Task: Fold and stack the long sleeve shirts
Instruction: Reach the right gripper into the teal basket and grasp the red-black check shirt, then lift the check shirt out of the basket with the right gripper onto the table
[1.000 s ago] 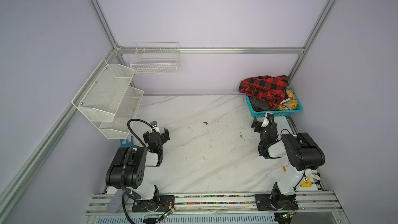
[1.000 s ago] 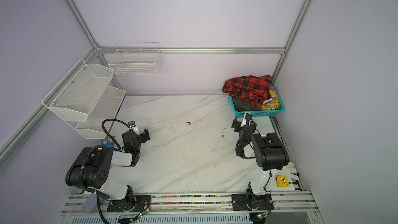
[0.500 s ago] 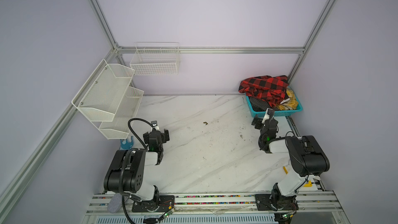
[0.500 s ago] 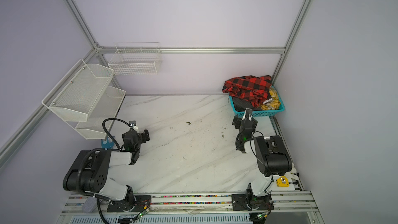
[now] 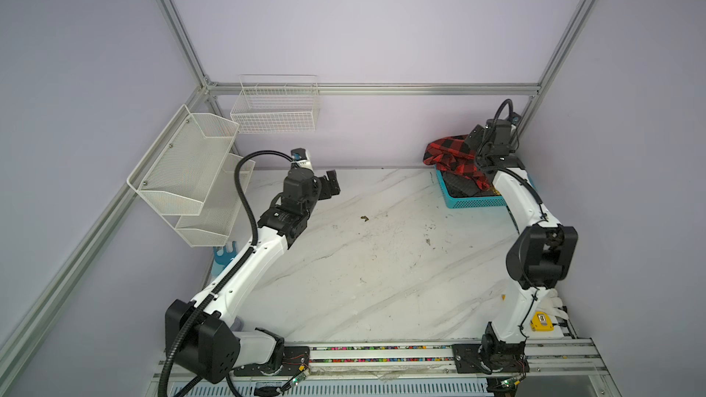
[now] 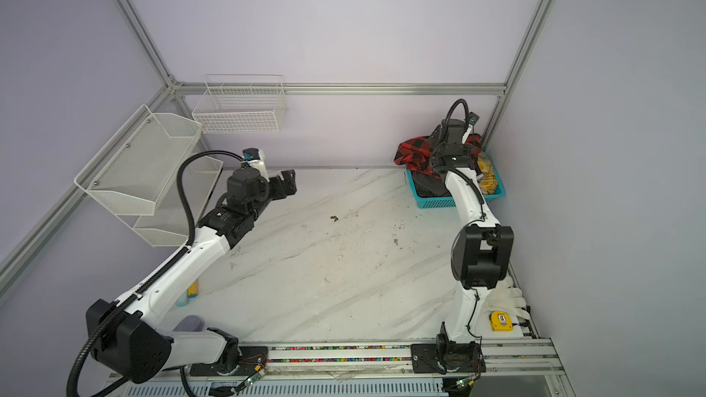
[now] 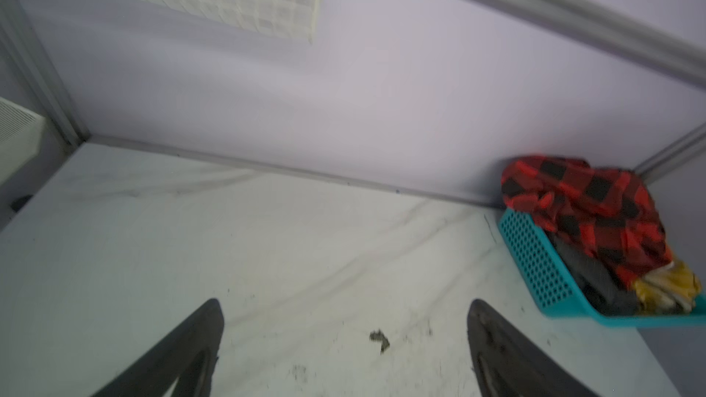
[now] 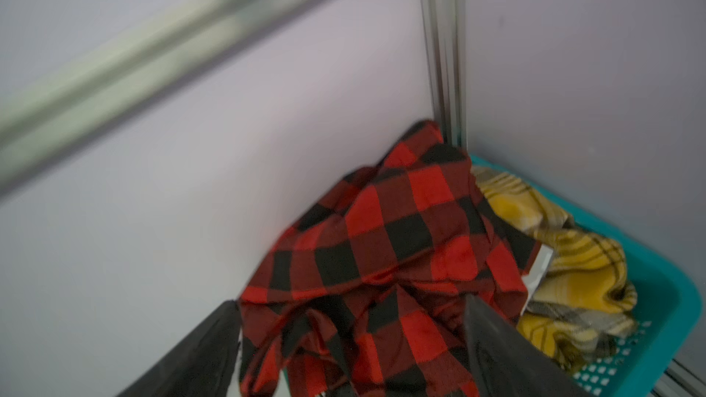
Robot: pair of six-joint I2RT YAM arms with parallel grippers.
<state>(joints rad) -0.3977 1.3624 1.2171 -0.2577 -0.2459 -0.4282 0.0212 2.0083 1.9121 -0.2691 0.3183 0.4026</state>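
The long sleeve shirts lie heaped in a teal basket [image 5: 473, 203] [image 8: 668, 299] in the back right corner. The red-and-black check shirt [image 5: 445, 154] [image 6: 412, 152] [image 7: 580, 208] [image 8: 382, 253] is on top. A yellow plaid one [image 8: 565, 261] [image 6: 487, 179] lies beside it and a dark grey one [image 7: 596, 280] under it. My right gripper [image 5: 473, 143] [image 6: 439, 139] [image 8: 351, 311] hangs open just over the red shirt, one finger on either side of its folds. My left gripper [image 5: 328, 185] [image 6: 284, 185] [image 7: 345, 307] is open over bare marble, far from the basket.
White mesh shelves [image 5: 183, 169] jut from the left wall. A wire basket [image 5: 277, 108] hangs on the back wall. A dark speck [image 5: 363, 218] lies mid-table. A yellow tape measure [image 5: 542, 324] sits by the right arm's base. A frame post stands behind the teal basket.
Both arms have unfolded from low poses near the front. The right one reached back over the basket and the red shirt. The left one stretched toward the table's back left.
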